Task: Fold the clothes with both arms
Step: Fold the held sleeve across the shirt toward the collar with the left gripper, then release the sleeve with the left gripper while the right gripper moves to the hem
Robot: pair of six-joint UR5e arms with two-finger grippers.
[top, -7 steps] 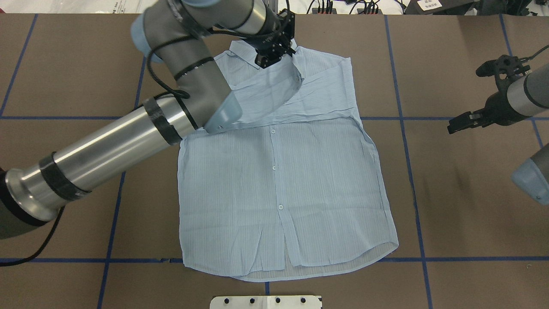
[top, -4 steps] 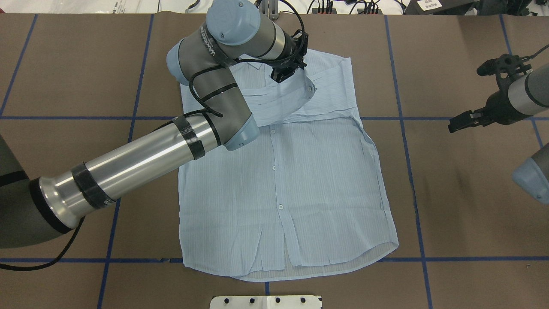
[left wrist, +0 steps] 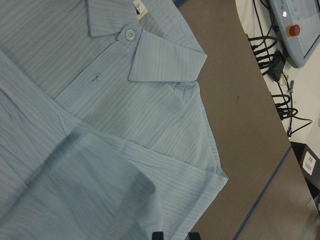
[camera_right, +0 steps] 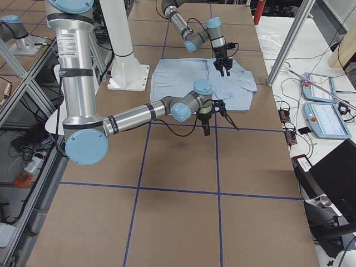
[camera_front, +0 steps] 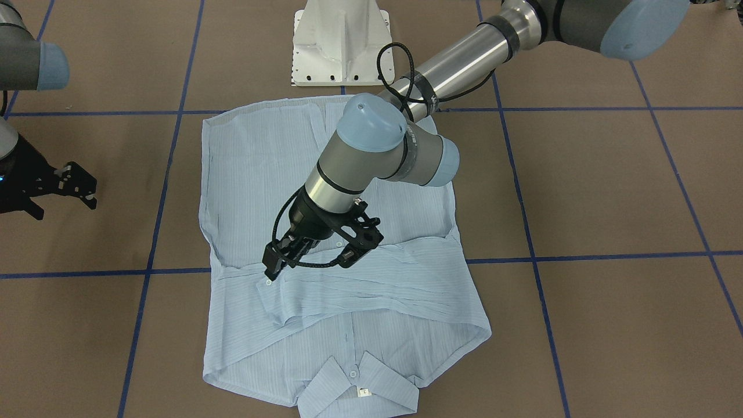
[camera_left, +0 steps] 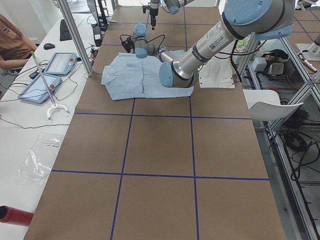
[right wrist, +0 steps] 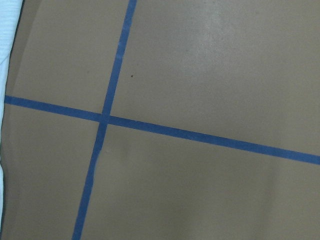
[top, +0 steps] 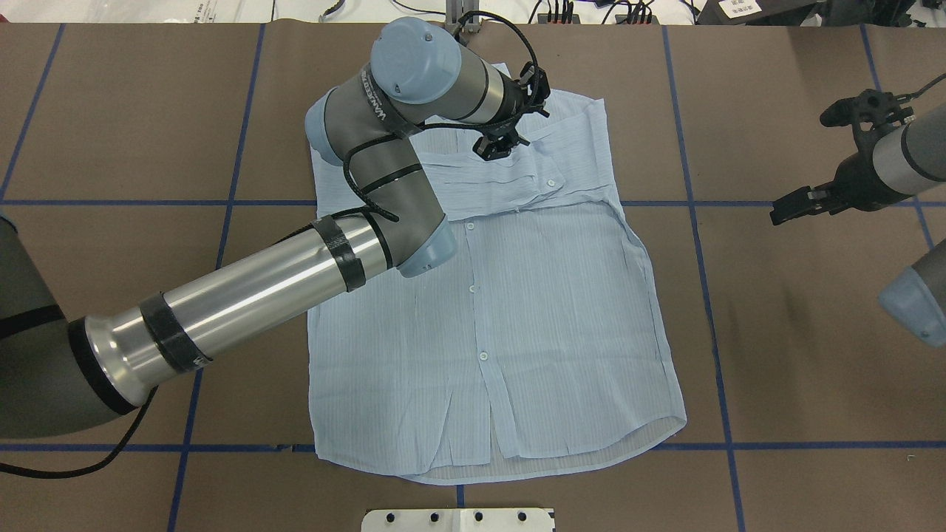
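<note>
The pale-blue striped shirt lies flat on the brown table, buttons up, with its collar at the far side from the robot. One sleeve is folded across the chest, and its cuff rests flat on the cloth. My left gripper hovers just above that folded sleeve, open and holding nothing. The left wrist view shows the collar and one shoulder. My right gripper hangs open over bare table, well off the shirt's side. Its wrist view shows only tape lines and a sliver of shirt edge.
The white pedestal base stands at the robot's side of the table, close to the shirt's hem. Blue tape lines grid the brown surface. Tablets, cables and a metal post line the operators' side, where a person's arm shows.
My left gripper carried the hanging sleeve across the chest, laid it flat and let go. The right arm has barely moved.
</note>
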